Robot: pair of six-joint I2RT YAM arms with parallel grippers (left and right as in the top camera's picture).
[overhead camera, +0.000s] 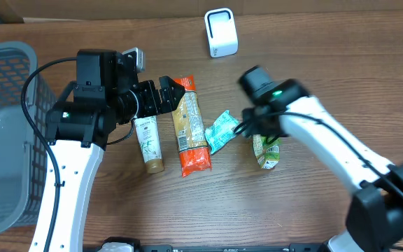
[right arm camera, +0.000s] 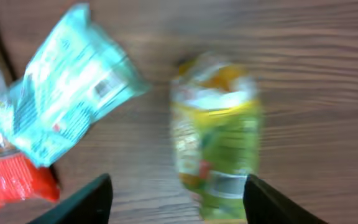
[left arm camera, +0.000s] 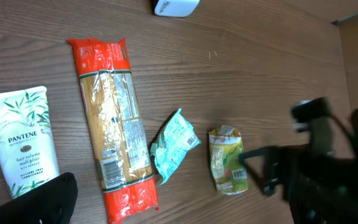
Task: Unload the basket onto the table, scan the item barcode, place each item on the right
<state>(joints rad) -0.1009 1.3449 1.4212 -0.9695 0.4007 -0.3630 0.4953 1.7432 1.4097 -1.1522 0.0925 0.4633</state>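
Note:
A green snack packet point(overhead camera: 266, 152) point(right arm camera: 216, 137) lies flat on the wooden table. My right gripper point(overhead camera: 256, 128) point(right arm camera: 178, 186) hovers over it, open, its two dark fingers on either side of the packet's lower end and gripping nothing. A white barcode scanner point(overhead camera: 221, 33) stands at the back of the table. My left gripper point(overhead camera: 175, 94) is open above the top of a red-ended pasta packet point(overhead camera: 189, 126) and holds nothing. In the left wrist view both of its fingers point(left arm camera: 42, 199) show, at the lower left and lower right.
A teal packet point(overhead camera: 221, 131) point(right arm camera: 67, 93) lies between the pasta and the green packet. A white Pantene tube point(overhead camera: 147, 143) point(left arm camera: 23, 140) lies left of the pasta. A grey mesh basket point(overhead camera: 5, 133) stands at the table's left edge.

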